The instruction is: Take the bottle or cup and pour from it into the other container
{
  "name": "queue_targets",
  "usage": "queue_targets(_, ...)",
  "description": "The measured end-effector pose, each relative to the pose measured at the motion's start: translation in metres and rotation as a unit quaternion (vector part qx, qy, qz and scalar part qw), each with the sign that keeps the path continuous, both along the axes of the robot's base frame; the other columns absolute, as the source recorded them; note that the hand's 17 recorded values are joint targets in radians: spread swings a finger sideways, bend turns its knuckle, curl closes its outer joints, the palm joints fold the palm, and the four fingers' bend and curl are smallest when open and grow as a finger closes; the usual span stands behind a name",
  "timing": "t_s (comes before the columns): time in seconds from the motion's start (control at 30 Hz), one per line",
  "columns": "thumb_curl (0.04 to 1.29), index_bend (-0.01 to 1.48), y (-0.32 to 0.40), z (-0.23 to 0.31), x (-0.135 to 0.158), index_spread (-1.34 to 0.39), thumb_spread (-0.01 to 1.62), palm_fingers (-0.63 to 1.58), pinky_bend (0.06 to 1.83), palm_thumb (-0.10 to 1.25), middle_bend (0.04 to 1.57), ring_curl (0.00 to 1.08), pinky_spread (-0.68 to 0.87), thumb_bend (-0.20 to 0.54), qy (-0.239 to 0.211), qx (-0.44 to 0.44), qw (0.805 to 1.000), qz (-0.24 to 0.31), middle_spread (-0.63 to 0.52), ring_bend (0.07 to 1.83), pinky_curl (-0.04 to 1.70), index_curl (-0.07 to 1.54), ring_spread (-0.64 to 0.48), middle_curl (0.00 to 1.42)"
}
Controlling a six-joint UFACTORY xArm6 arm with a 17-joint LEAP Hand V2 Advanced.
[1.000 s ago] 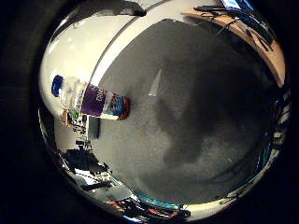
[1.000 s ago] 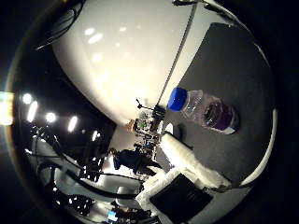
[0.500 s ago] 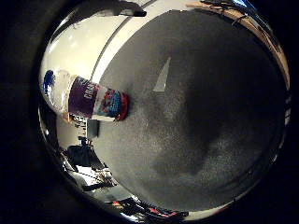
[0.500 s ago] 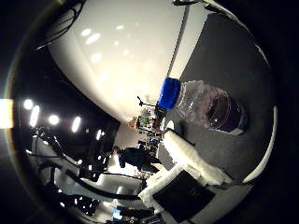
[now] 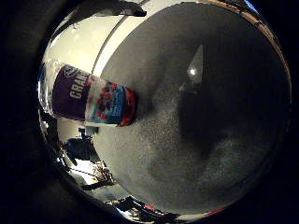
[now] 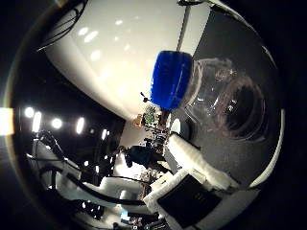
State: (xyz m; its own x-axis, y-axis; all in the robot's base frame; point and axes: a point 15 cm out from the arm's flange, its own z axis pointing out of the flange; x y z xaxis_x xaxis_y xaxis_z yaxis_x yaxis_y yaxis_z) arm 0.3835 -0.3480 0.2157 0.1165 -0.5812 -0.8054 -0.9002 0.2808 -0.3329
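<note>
A clear plastic bottle [image 6: 216, 96] with a blue cap [image 6: 172, 80] stands upright on the dark grey table top [image 6: 251, 53]. In the little finger side view it shows a purple label [image 5: 86, 94] and a red band near its base. It fills much of the thumb side view, so it is close to the palm. A white and black part of my hand [image 6: 195, 182] reaches in beside the bottle in the thumb side view. No finger touches the bottle there.
The grey table top [image 5: 196, 112] stretches wide beyond the bottle, with a small bright patch on it. A white wall [image 6: 125, 57] rises behind the table. Dark room with lights and equipment lies past the table's edge.
The bottle has grown steadily larger in both views: the palm has moved closer to it. The bottle stands in the same place on the table.
</note>
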Motion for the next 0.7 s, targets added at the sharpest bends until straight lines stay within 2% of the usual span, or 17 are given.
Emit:
queue_targets(0.17,0.35,0.16,0.012,0.001,0.005,-0.2,1.01,0.27,0.86,0.66,0.39,0.24,0.42,-0.025,0.002,0.002,1.0,0.016,0.02,0.6,-0.01,0.27,0.1,0.35)
queue_targets(0.27,0.36,0.15,0.013,-0.001,0.003,-0.2,1.0,0.43,0.88,0.69,0.48,0.27,0.35,-0.02,0.009,-0.003,1.0,0.021,-0.04,0.74,-0.01,0.27,0.02,0.38)
queue_targets(0.4,0.38,0.18,0.017,-0.002,0.004,-0.22,1.0,0.68,1.01,0.72,0.61,0.32,0.11,-0.02,0.013,-0.004,1.0,0.028,-0.11,0.92,-0.01,0.29,-0.09,0.44)
queue_targets(0.5,0.4,0.2,0.02,-0.004,0.003,-0.26,0.99,0.88,1.14,0.75,0.68,0.35,-0.12,-0.022,0.022,-0.006,0.999,0.035,-0.14,1.01,0.0,0.32,-0.14,0.48)
queue_targets(0.57,0.41,0.22,0.023,-0.008,0.001,-0.27,0.99,0.99,1.19,0.76,0.7,0.37,-0.22,-0.02,0.036,-0.011,0.998,0.044,-0.15,1.03,0.01,0.34,-0.16,0.5)
queue_targets(0.7,0.45,0.4,0.031,-0.016,-0.005,-0.28,0.94,1.23,1.23,0.81,0.84,0.42,-0.36,-0.019,0.069,-0.024,0.995,0.07,-0.14,1.07,0.07,0.46,-0.16,0.58)
